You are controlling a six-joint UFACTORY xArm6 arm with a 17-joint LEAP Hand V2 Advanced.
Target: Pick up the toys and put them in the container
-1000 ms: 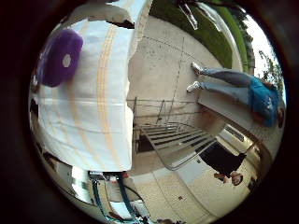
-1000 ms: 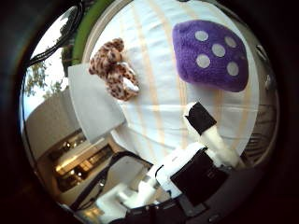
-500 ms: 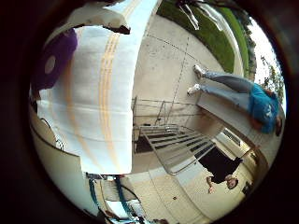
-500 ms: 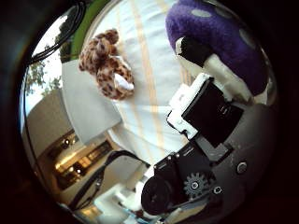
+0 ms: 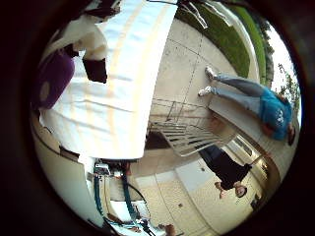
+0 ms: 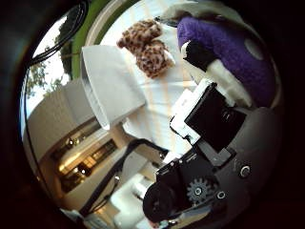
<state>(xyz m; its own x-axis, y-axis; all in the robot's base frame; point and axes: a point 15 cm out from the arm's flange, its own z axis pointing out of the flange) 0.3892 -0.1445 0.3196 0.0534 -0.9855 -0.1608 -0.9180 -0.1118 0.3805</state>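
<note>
Two toys lie on the striped cloth (image 5: 123, 98): the purple plush (image 6: 228, 52), close under the palm, and the leopard toy (image 6: 147, 45) beside the white container (image 6: 107, 86). The hand (image 6: 205, 119) curls onto the purple one, apparently closing to grasp it, though I can't tell if it grips.

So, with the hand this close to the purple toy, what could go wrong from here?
1. The hand has fingers against the purple toy but not clearly curled round it; the soft plush may slip when lifted.
2. The leopard toy lies close beside the purple one on the striped cloth; the fingers may push it or catch the cloth.
3. The white container sits next to the leopard toy, so a wide swing might knock it.
</note>
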